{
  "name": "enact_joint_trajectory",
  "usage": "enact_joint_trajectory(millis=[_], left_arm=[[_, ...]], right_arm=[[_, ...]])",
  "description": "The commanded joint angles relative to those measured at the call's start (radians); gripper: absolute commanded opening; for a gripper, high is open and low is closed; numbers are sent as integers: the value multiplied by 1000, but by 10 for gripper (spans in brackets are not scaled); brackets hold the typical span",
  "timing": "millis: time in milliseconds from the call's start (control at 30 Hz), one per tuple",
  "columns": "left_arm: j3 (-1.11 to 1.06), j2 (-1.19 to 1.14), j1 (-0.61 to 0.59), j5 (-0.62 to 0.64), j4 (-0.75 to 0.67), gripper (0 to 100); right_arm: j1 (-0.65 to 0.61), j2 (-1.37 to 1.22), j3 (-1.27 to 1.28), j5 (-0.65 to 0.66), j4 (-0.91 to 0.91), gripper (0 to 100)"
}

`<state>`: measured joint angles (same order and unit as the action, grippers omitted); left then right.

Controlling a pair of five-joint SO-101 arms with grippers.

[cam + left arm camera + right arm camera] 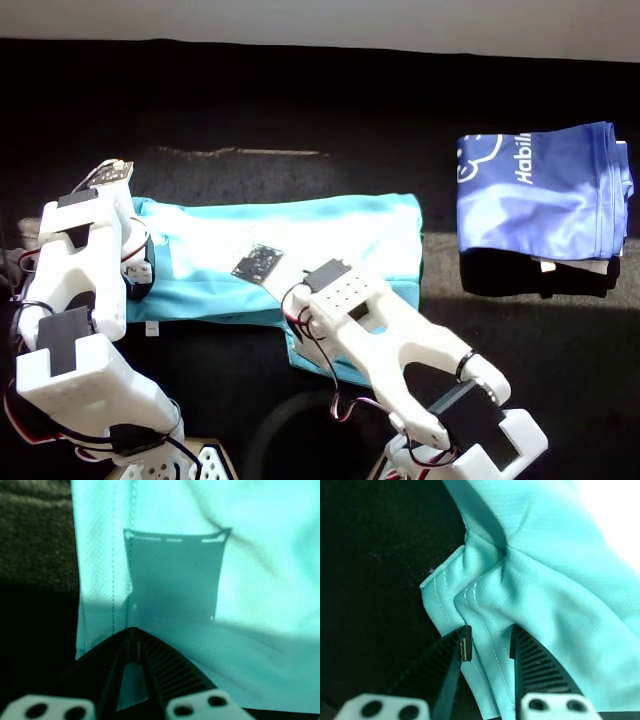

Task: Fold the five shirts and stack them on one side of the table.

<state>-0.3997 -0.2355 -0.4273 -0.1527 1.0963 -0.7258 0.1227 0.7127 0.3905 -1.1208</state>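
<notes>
- One teal shirt [300, 240] lies partly folded, well apart from the folded stack [545, 195].
- The left pincer [132, 635] clamps its hem; the right pincer [489, 642] gapes astride a bunched corner, seemingly ready to lift and fold.

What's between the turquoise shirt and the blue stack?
Nothing; in the high view the black table between the turquoise shirt and the blue stack is bare.

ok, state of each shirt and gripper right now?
turquoise shirt: partly folded, lying flat.
black shirt: folded, under the blue shirt.
blue shirt: folded, on top.
left gripper: shut on the turquoise shirt's edge.
right gripper: open, the turquoise shirt's hem between its fingers.
</notes>
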Motion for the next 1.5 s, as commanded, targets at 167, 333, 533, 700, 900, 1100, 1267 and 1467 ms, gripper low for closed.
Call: enact_joint_trajectory(millis=[167, 333, 533, 700, 900, 1100, 1267, 1467], left_arm=[[-5, -10, 8, 3, -32, 9], [-5, -10, 8, 3, -32, 9], [-5, -10, 8, 3, -32, 9], [-5, -10, 8, 3, -32, 9], [-5, -10, 8, 3, -32, 9], [-5, -10, 8, 3, -32, 9], [-5, -10, 8, 3, -32, 9], [-7, -10, 8, 3, -32, 9]], right_arm=[[45, -2, -33, -3, -1, 76], [42, -1, 10, -8, -1, 77], [42, -1, 51, -9, 4, 124], [42, -1, 51, -9, 5, 138], [44, 4, 44, -5, 5, 20], [47, 10, 19, -5, -7, 7], [47, 12, -74, -5, -101, 7], [42, 12, -205, -5, -205, 7]])
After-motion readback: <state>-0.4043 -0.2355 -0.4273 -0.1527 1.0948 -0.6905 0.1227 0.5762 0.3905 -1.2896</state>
